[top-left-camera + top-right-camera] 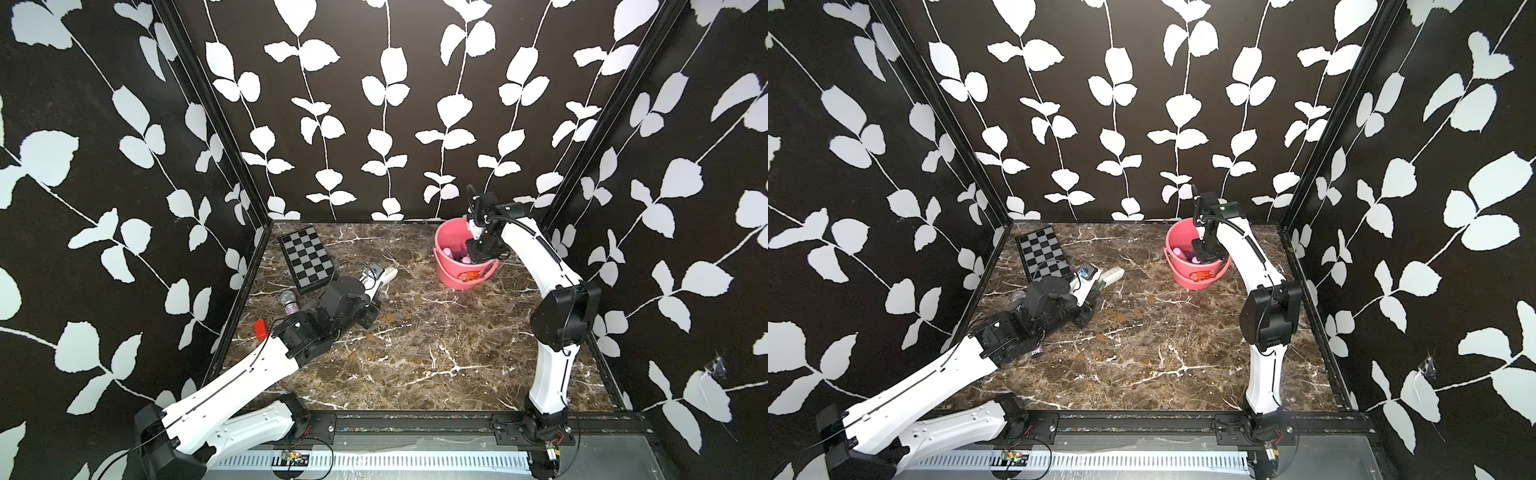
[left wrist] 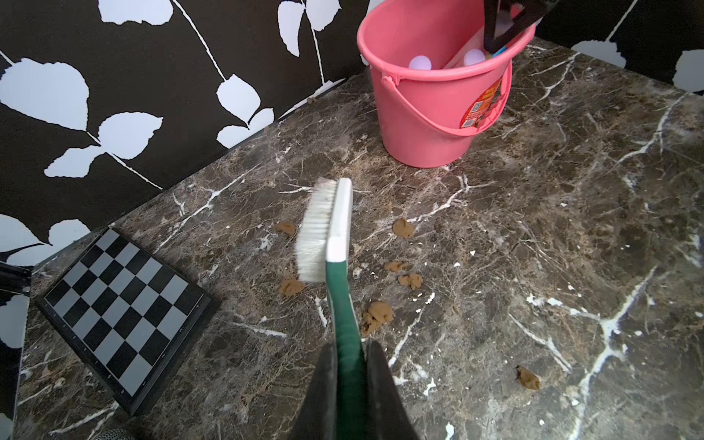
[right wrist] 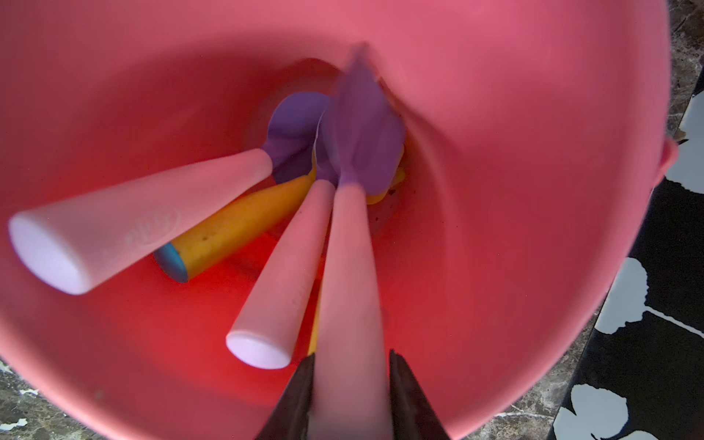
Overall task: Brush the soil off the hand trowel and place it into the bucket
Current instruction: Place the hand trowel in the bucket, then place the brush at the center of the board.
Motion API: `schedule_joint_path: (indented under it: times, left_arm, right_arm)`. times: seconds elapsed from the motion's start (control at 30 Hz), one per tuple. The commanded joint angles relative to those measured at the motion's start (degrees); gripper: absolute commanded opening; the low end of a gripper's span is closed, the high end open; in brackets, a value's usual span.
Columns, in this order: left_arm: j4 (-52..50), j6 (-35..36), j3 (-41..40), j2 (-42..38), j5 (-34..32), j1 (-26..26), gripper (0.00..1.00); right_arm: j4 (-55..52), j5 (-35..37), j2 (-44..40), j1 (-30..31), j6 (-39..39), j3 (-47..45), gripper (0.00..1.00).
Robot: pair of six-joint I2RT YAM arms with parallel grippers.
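Observation:
The pink bucket [image 1: 461, 278] [image 1: 1192, 276] [image 2: 419, 114] stands at the back right of the marble table. My right gripper [image 1: 478, 253] [image 1: 1202, 255] [image 3: 352, 356] reaches down into it. The hand trowel [image 3: 350, 266], with a pink handle and a purple blade, hangs blade-down between its jaws. It looks blurred while the jaws are sharp, and they flank the handle loosely. My left gripper [image 2: 350, 343] [image 1: 374, 277] is shut on the green handle of a white-bristled brush [image 2: 324, 228] [image 1: 1113, 275], held above the table. Soil [image 2: 377, 314] [image 1: 390, 318] lies in clumps below the brush.
The bucket [image 3: 533, 152] also holds two more pink-handled tools [image 3: 114, 236] and a yellow-handled one [image 3: 236, 228]. A chessboard [image 1: 305, 257] [image 2: 125, 316] lies at the back left. Near the left arm are a glittery microphone [image 1: 287, 301] and a red block [image 1: 260, 329].

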Motion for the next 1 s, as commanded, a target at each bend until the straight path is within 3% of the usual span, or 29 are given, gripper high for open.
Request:
schedule_joint_path:
  times: [0.0, 0.33, 0.6, 0.67, 0.8, 0.97]
  left_arm:
    - [0.8, 0.9, -0.3, -1.0, -1.5, 0.2, 0.0]
    - [0.5, -0.8, -0.3, -1.0, -3.4, 0.3, 0.0]
    - [-1.2, -8.3, -0.8, -1.4, 0.3, 3.3, 0.0]
    - [-2.1, -11.8, -1.8, -2.1, 2.5, 6.6, 0.0]
    - [-0.7, -20.9, -7.0, -4.5, 11.5, 18.0, 0.0]
    - [10.6, -35.1, -16.6, -6.5, 22.6, 33.8, 0.0]
  right_arm:
    - [-0.5, 0.0, 0.2, -0.1, -0.6, 1.1, 0.34]
    - [2.0, -1.6, -6.5, -0.1, 0.7, 1.1, 0.4]
    - [17.4, -6.0, -24.4, 1.0, 4.1, -14.5, 0.42]
    - [20.8, -6.4, -29.1, 1.6, 5.0, -19.4, 0.43]
    - [25.8, -7.8, -36.5, 3.0, 7.4, -28.7, 0.44]
    - [31.0, -9.2, -42.5, 5.4, 10.2, -38.8, 0.45]
